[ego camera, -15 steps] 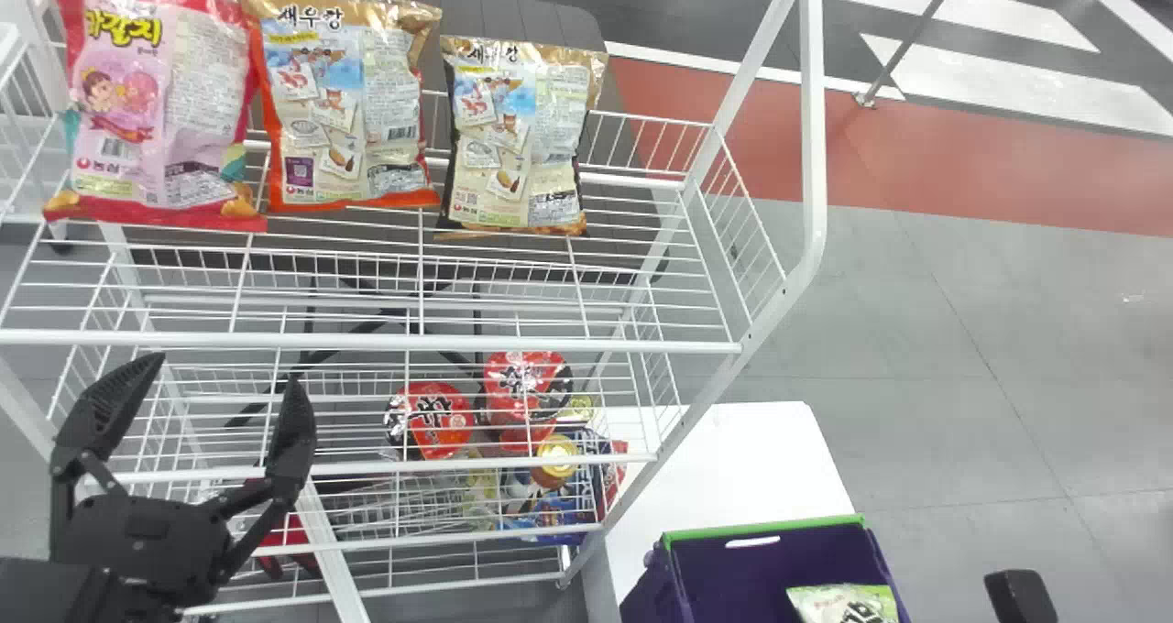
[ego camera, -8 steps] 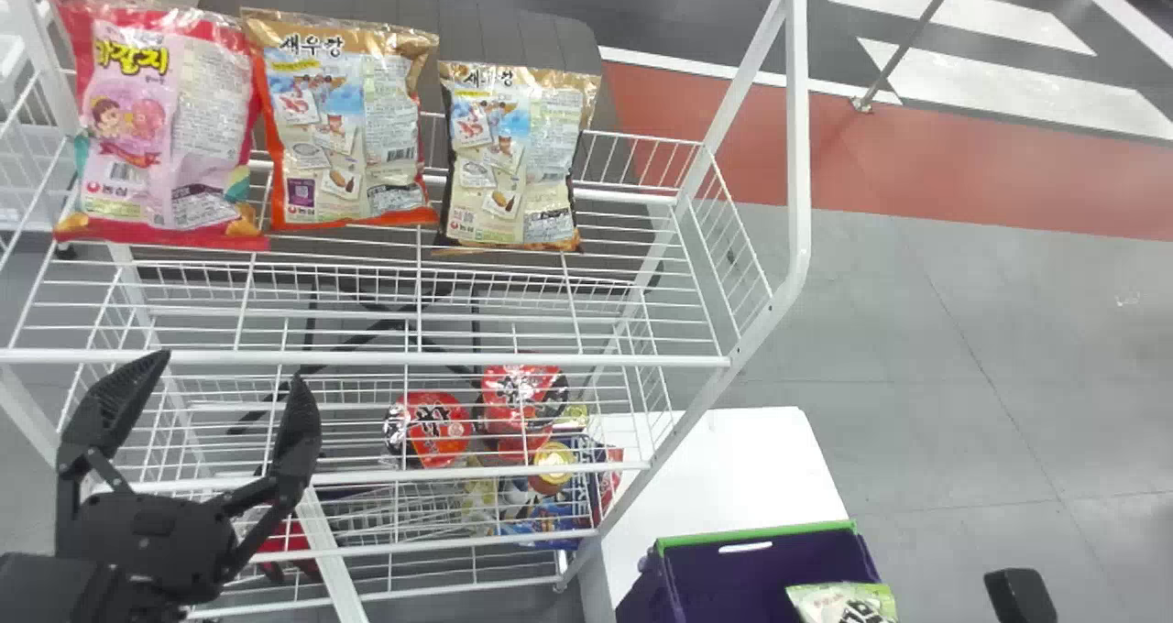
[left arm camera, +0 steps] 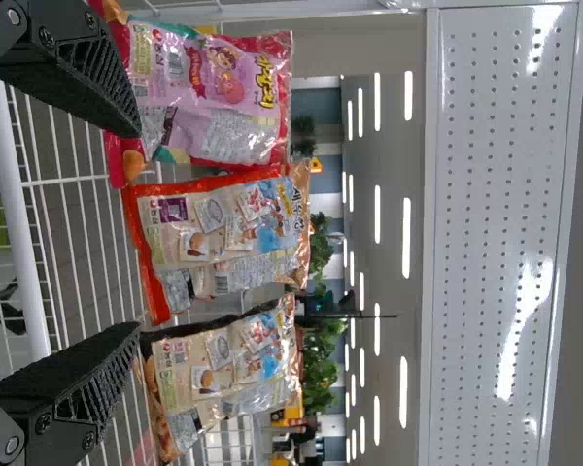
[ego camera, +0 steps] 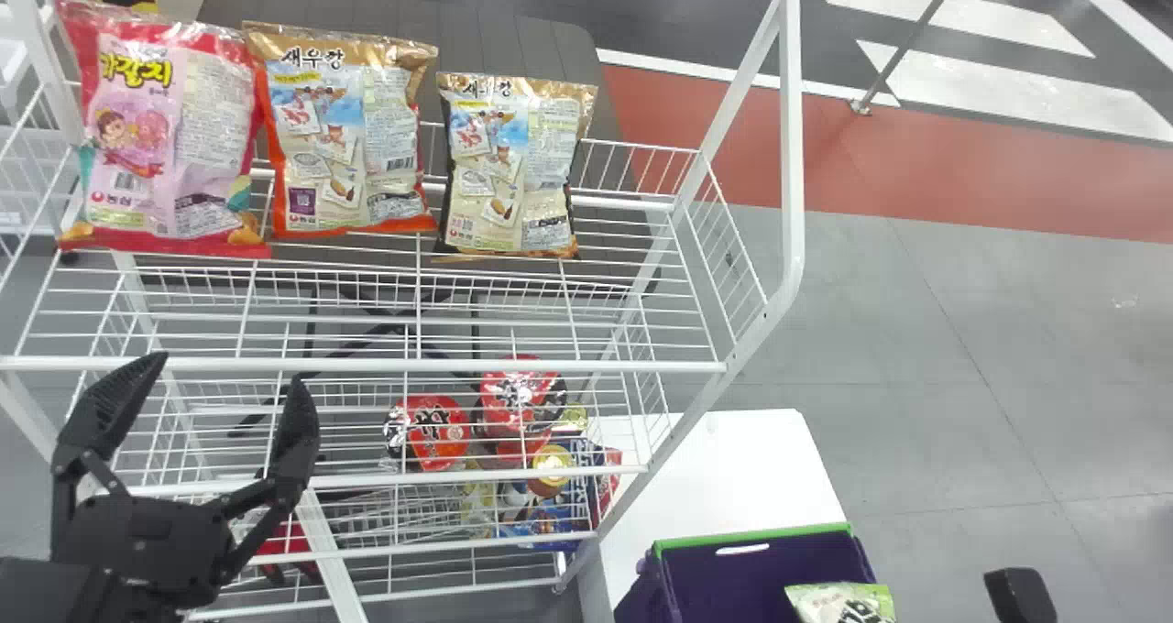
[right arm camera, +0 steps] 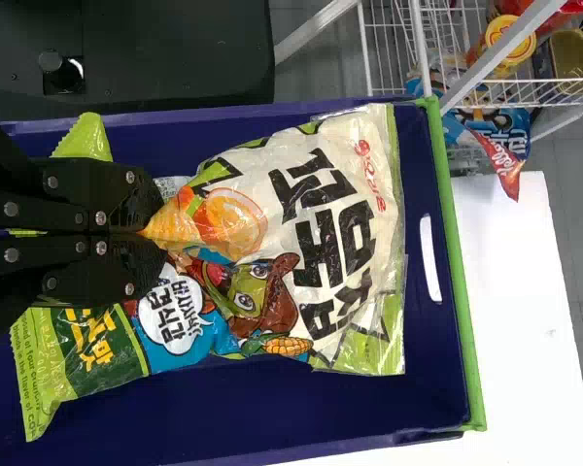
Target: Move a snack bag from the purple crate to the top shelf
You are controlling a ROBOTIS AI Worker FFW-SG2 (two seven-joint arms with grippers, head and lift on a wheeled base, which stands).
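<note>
In the head view my left gripper stands open at the front of the white rack, just above the top shelf's level. The left wrist view shows the left gripper with a gap between its fingers and bags beyond. The purple crate is at the lower right, holding a white and green snack bag. In the right wrist view, my right gripper is shut on that snack bag, whose film creases at the fingertips. The bag lies over the inside of the crate.
Three upright bags, pink, orange and black-edged, stand on the top shelf. Red packages lie on lower levels. A white surface supports the crate. A rack post rises at the shelf's right end.
In the head view the rack and its bags have shifted down and slightly left, and the crate slightly left. My left gripper keeps nearly the same place in that view, still open.
</note>
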